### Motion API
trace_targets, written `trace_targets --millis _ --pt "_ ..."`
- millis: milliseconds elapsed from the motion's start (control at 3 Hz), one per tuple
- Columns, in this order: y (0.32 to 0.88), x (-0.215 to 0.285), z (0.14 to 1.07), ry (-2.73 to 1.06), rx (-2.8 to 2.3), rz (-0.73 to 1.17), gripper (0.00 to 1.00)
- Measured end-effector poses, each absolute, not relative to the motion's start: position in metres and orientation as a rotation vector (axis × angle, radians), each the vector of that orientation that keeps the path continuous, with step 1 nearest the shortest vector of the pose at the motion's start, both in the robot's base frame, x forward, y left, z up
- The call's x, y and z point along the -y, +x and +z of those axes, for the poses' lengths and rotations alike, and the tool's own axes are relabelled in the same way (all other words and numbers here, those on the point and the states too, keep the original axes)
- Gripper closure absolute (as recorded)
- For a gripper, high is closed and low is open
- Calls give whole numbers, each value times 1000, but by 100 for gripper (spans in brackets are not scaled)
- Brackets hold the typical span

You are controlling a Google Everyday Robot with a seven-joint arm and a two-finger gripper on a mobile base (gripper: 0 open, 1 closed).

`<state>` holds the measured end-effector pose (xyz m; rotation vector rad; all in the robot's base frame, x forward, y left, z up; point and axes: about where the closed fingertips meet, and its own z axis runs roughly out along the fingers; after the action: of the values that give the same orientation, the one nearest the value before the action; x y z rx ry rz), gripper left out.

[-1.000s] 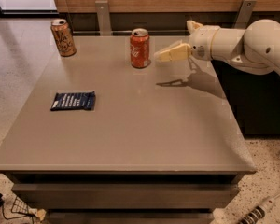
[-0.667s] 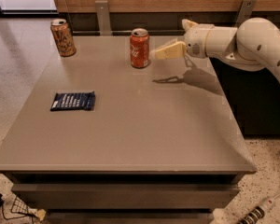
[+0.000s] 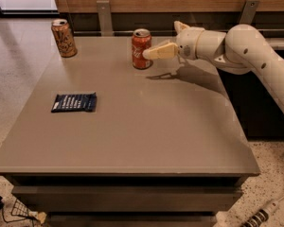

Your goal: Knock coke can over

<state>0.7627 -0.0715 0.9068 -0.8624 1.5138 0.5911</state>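
Grey tabletop [image 3: 180, 126]. Upright coke can [image 3: 141, 51] stood near far edge, 12 o'clock. Robot's pincer [image 3: 157, 52] sat at can's 3 o'clock, tip against its side; open. Judged best: shove toward 9 o'clock, high on can, so it tipped, not slid.

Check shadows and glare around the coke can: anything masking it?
Camera view: the gripper, at the right side of the coke can, throws a dark shadow on the table right of the can; faint sheen there; the can itself is evenly lit.
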Motion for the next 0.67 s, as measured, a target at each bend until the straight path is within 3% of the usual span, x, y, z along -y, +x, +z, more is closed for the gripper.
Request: trace_targets --millis 667 --pt "775 49 900 -827 -1451 637 0"
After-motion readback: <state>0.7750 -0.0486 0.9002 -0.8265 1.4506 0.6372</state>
